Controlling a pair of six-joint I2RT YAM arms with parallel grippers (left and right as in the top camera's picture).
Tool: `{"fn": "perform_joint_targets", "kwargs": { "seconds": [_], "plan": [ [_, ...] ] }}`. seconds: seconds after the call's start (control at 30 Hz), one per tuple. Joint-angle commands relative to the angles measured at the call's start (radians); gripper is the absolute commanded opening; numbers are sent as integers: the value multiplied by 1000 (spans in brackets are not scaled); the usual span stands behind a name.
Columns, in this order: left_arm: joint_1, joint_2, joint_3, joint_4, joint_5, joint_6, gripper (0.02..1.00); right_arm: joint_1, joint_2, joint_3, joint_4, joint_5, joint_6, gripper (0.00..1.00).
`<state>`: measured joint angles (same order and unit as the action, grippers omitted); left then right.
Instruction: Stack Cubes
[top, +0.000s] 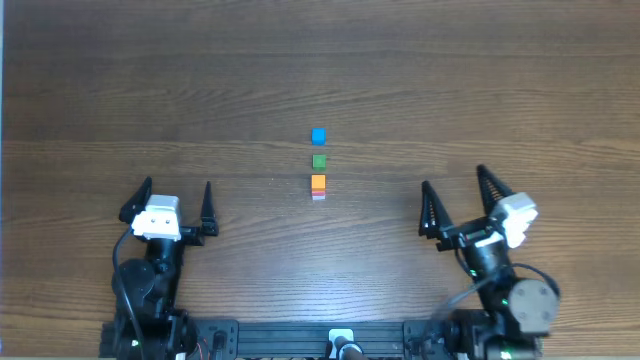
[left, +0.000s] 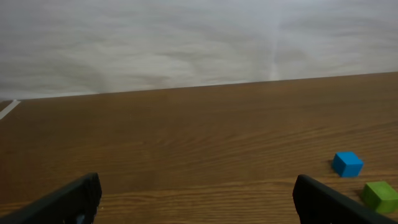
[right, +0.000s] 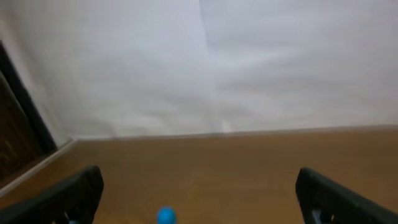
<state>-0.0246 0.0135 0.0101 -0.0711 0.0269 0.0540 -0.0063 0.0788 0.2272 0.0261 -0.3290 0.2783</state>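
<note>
The wooden tabletop carries all the things. The two arms stand at its near edge, one toward each near corner, and both are raised and close to their bases.

The left gripper has its fingers wide apart and nothing between them. The right gripper is the same, spread and empty. Both are well apart from the cubes.

The cubes lie in a short row at the middle of the tabletop, and the row runs from the near edge toward the far edge. The orange cube is nearest to the arms, then the green cube, and the blue cube is farthest. They are near one another but do not touch. A pale strip shows at the near side of the orange cube; it is another cube under it, not only its side.

I judge that the stacking is under way, though the blue and green cubes each sit alone on the wood. The next move calls for one arm to reach toward the middle, come down over one cube with the fingers on two opposite faces, and close squarely, without pushing the neighbour.
</note>
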Motion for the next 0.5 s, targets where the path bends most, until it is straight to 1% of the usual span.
{"fn": "perform_joint_targets", "kwargs": {
  "seconds": [0.03, 0.1, 0.23, 0.37, 0.4, 0.5],
  "plan": [
    [5, -10, -4, -4, 17, 17, 1000, -5, 183, 288, -65, -106, -56, 993],
    [5, -10, -4, -4, 17, 17, 1000, -5, 288, 413, -133, -122, -56, 991],
    [5, -10, -4, -4, 17, 17, 1000, 5, 572, 732, -365, -134, -60, 991],
    [5, -10, -4, -4, 17, 17, 1000, 69, 847, 1003, -592, -124, -111, 991],
    [5, -10, -4, -4, 17, 17, 998, 101, 920, 1069, -652, -93, -112, 993],
    [5, -10, -4, -4, 17, 17, 1000, 222, 1118, 1216, -792, 44, -112, 991]
  ]
}}
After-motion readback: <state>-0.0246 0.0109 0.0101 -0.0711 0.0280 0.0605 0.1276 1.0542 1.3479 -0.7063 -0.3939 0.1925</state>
